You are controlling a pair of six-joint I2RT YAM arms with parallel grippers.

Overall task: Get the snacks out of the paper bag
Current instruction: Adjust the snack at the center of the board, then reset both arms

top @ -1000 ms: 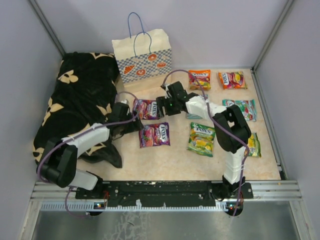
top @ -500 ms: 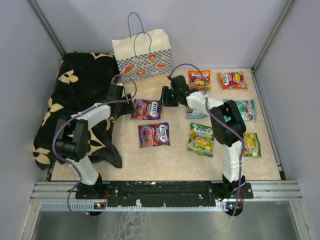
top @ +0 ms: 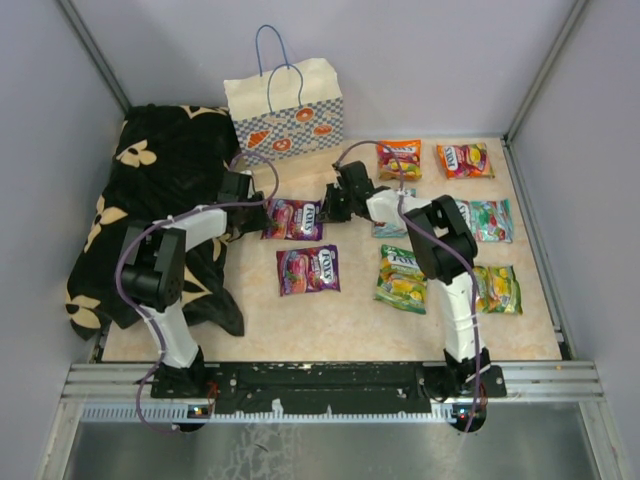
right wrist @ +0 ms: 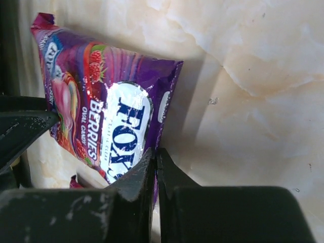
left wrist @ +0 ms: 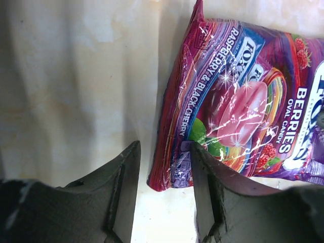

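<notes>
We saw the purple packet [top: 293, 218] out on the table [top: 330, 320], with the paper bag [top: 285, 115] standing upright at its 12 o'clock. At its 3 o'clock edge, our right gripper [right wrist: 156, 154] was pinched together on the wrapper. At 9 o'clock, our left gripper [left wrist: 164, 152] held its jaws apart, straddling that packet's corner.

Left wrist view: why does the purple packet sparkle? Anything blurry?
Left wrist view: light glints off the glossy purple candy packet; the black fingers near the lens look soft. Right wrist view: the packet casts a dark shadow on the beige marbled tabletop.
</notes>
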